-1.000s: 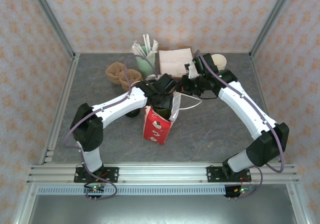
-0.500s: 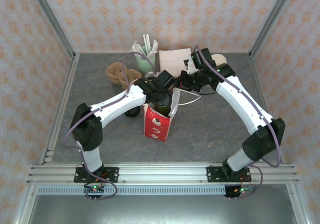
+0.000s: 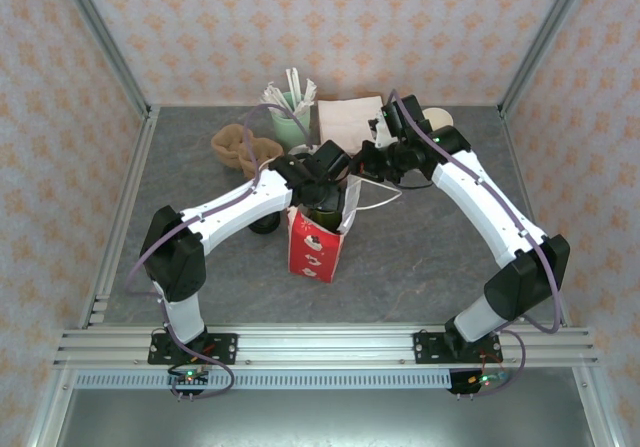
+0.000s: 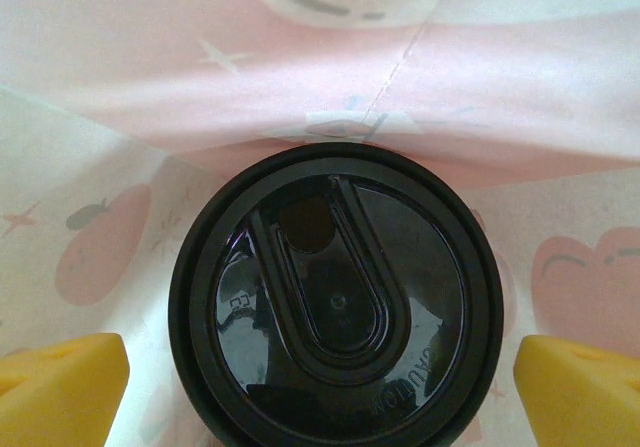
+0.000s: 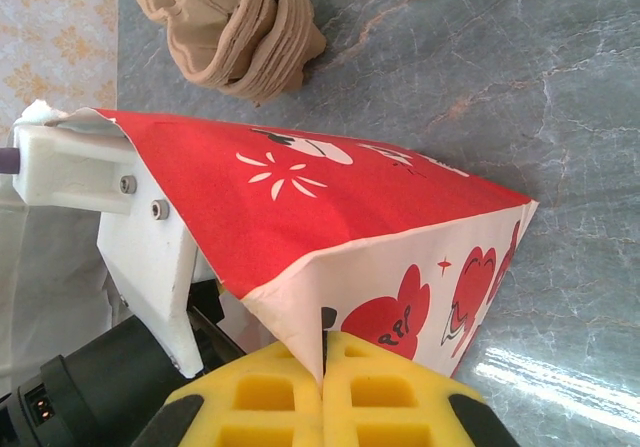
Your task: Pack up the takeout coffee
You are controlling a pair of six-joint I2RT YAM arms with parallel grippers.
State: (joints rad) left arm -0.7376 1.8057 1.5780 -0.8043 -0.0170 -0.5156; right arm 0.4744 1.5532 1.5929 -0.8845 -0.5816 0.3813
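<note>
Drawn back a little since a second ago, the right gripper (image 5: pixel 322 395) pinches the rim of the red bag (image 5: pixel 300 197), while the left gripper (image 4: pixel 320 387), jaws wide and touching nothing, hangs directly above the upright takeout coffee (image 4: pixel 335 297) inside that bag.
</note>
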